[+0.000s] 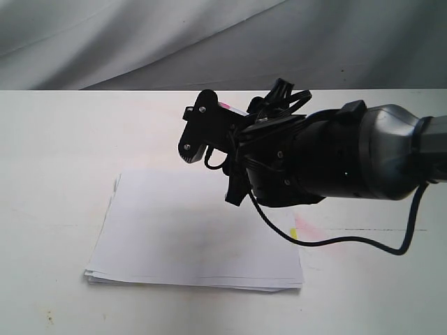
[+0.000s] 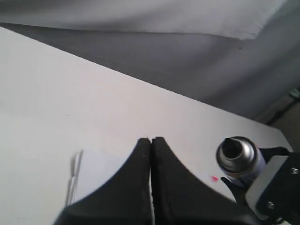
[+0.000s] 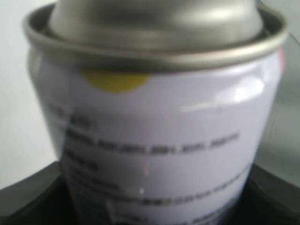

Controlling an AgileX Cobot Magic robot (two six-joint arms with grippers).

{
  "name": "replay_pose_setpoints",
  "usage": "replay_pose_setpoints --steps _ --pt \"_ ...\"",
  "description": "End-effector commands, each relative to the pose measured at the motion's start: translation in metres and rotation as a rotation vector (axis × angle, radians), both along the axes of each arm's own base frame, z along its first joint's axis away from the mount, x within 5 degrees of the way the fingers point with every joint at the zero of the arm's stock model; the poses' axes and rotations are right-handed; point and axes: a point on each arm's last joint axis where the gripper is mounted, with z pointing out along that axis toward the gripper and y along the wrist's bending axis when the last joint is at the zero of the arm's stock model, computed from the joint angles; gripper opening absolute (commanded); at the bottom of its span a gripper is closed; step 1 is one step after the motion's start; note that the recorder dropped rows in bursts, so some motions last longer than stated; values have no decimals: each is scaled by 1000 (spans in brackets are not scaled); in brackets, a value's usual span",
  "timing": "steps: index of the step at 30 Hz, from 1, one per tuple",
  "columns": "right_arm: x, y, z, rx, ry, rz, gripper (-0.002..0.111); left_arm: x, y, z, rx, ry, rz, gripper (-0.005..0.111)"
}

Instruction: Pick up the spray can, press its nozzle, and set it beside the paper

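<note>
We see the right gripper (image 1: pixel 213 136) reaching across the middle of the exterior view, its fingers clamped on the spray can (image 2: pixel 239 157). The can is held at a tilt off the desk (image 1: pixel 56 153), near the far edge of the paper (image 1: pixel 181 237). The left gripper (image 2: pixel 151 143) has its fingers pressed tip to tip, with nothing between them. Bare desk lies free left of the paper and beyond its far edge; at its right edge a black cable (image 1: pixel 349 241) hangs low
</note>
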Motion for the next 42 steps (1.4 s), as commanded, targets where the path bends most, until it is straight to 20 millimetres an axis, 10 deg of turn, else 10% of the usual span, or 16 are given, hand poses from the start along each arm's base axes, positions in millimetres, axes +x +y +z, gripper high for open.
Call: replay_pose_setpoints --steps 1,6,13,42 --pt "0 1 7 -7 -34 16 0 55 -30 23 -21 -3 -302 0" --pt "0 1 7 -27 -34 29 0 126 -31 9 -145 31 -478 0" --pt "0 1 7 -47 -35 43 0 161 -11 -31 -170 94 -571 0" --pt "4 6 -22 -143 21 94 0 161 -34 -142 -55 -120 -900 0"
